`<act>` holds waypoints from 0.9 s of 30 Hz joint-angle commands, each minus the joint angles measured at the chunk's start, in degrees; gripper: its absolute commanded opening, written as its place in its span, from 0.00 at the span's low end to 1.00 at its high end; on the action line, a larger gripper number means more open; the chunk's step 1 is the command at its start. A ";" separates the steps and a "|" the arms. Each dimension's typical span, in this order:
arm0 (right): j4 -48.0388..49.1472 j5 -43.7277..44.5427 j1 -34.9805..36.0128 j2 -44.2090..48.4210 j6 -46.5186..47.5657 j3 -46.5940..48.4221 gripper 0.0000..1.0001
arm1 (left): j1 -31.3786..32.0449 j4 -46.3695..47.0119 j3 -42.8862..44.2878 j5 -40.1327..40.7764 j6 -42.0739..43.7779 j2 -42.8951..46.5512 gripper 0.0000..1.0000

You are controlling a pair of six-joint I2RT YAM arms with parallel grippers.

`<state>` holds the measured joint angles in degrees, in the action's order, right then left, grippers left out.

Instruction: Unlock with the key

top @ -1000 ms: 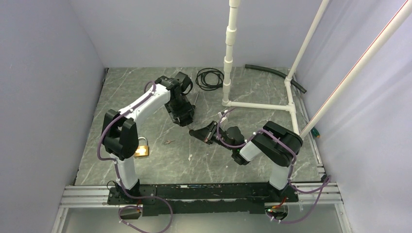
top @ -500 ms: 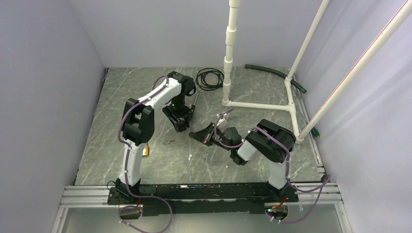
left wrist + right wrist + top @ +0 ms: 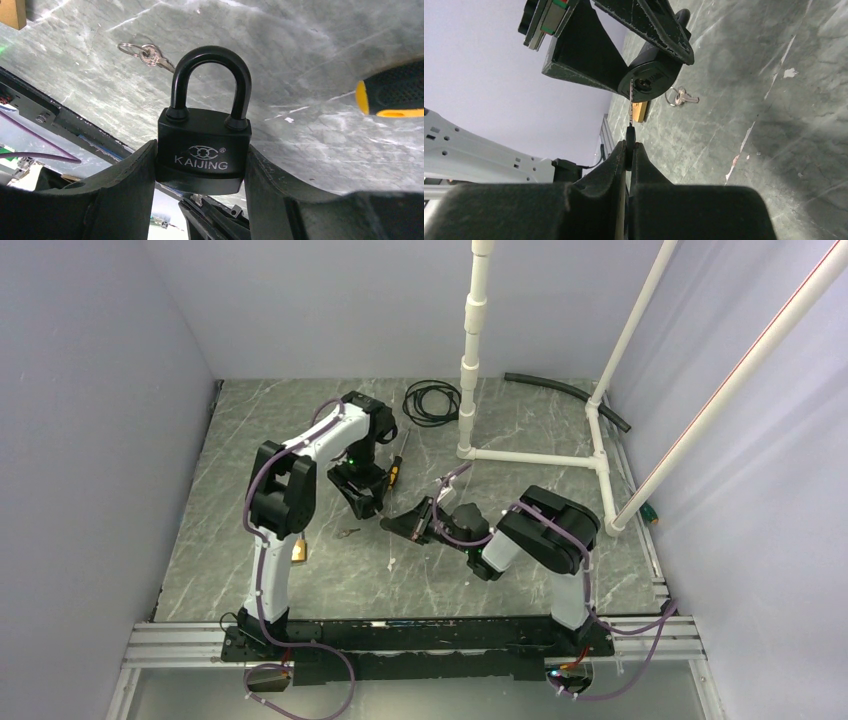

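Brass at the far left, is that the lock for the job?

No, the brass padlock [image 3: 298,552] lies flat on the table [image 3: 560,490] beside the left arm's base, with nothing touching it. A little to its right a ring of spare keys [image 3: 347,533] lies loose on the stone.

So where is the working lock?

In the left gripper [image 3: 364,502]. The left wrist view shows the black padlock [image 3: 204,150] wedged between the two fingers [image 3: 125,185], which press its body from either side at a middling spread. Its shackle is closed and sticks out past the fingertips, above the table.

What lies to the right of that?

A screwdriver [image 3: 396,468] with a black and yellow handle lies on the table just beyond the gripper. It is close to the padlock but not touching it.

And the right arm?

The right gripper [image 3: 415,523] points left at the padlock's underside. Its fingers [image 3: 616,160] are pinched nearly together on the head of the key [image 3: 630,107], and the thin blade juts straight out from the tips.

Is the key in the lock?

The blade's tip reaches the padlock's round bottom face just beside the keyhole. It has not gone in.

Anything further right?

A coil of cable [image 3: 431,400] and a white pipe frame [image 3: 470,360] sit towards the back, well apart from both grippers.
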<state>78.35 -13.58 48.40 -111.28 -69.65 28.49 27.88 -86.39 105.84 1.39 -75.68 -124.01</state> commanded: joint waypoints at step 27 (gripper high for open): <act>-2.67 -0.16 2.84 -4.58 -0.42 6.74 0.00 | -1.45 -9.89 -1.70 1.59 1.33 6.36 0.00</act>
<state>76.07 -14.48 51.09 -116.05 -70.26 33.69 25.74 -86.24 102.54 1.85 -74.32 -123.52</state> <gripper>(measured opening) 0.031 0.595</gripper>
